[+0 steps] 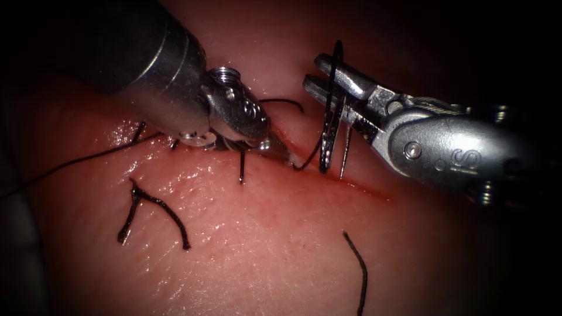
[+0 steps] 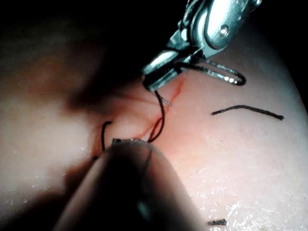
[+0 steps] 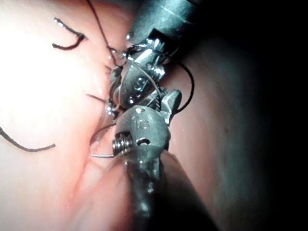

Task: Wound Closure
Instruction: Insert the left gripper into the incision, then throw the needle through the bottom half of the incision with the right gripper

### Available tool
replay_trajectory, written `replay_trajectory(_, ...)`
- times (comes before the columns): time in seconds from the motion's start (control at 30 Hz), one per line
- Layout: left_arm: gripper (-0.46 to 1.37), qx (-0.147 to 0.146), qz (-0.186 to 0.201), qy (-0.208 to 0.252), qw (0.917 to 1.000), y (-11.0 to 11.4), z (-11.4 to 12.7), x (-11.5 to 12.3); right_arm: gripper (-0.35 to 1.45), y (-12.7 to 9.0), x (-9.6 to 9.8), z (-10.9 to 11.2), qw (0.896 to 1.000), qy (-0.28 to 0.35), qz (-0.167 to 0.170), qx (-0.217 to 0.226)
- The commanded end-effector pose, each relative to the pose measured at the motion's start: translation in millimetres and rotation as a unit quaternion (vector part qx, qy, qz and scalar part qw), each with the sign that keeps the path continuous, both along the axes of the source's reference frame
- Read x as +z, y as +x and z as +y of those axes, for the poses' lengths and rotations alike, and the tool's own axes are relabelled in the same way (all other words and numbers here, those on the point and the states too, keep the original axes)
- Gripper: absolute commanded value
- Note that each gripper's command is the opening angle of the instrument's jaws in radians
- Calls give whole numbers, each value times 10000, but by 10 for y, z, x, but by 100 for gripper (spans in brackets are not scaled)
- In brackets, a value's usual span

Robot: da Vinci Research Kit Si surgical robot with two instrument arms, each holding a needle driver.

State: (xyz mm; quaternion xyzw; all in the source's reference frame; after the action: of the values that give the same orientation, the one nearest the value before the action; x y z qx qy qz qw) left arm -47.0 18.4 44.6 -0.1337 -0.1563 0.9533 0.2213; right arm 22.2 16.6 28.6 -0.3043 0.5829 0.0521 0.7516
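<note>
On the tissue [image 1: 263, 246] the cut [image 1: 363, 186] runs from centre to right. My right tool [image 1: 313, 71] reaches in from the right, its jaws shut on the curved needle [image 1: 331, 131] near mid-curve. The needle stands almost edge-on over the cut, its lower ends right at the surface; I cannot tell whether it is in the tissue. The left wrist view shows the needle [image 2: 226, 74] as a silver loop beside the right tool [image 2: 161, 77]. My left tool [image 1: 284, 157] touches the cut's left end, jaws shut where the thread [image 1: 307, 158] starts. That thread [image 2: 161, 115] arcs up to the needle.
A tied stitch with dark tails [image 1: 155, 205] lies left of the cut, and a short stitch end [image 1: 242, 169] stands by the left tool. Thread [image 1: 70, 164] trails off left. A loose cut end [image 1: 357, 263] lies in front. Red fluid wets the cut's edges.
</note>
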Motion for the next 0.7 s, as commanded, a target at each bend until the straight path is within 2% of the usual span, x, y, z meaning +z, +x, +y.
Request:
replay_trajectory(0.03,-35,130,15,105,9999,0,0,-1,-35,0,0,0,10000,-28,-16,17)
replay_trajectory(0.27,-35,640,134,166,9977,-5,-5,4,-35,8,4,-3,10000,40,43,61)
replay_trajectory(0.33,-12,724,106,178,9972,-8,-8,8,-35,12,5,-4,9999,78,78,87)
replay_trajectory(0.37,13,778,74,190,9968,-10,-9,9,-35,13,6,-3,9998,113,128,113)
replay_trajectory(0.47,46,830,35,219,9963,-14,-11,12,-35,13,6,-3,9996,143,187,148)
replay_trajectory(0.6,62,830,38,205,9963,-16,-15,17,-35,12,10,1,9986,256,383,251)
replay_trajectory(0.7,58,835,39,197,9963,-15,-17,18,-35,12,12,4,9981,274,453,317)
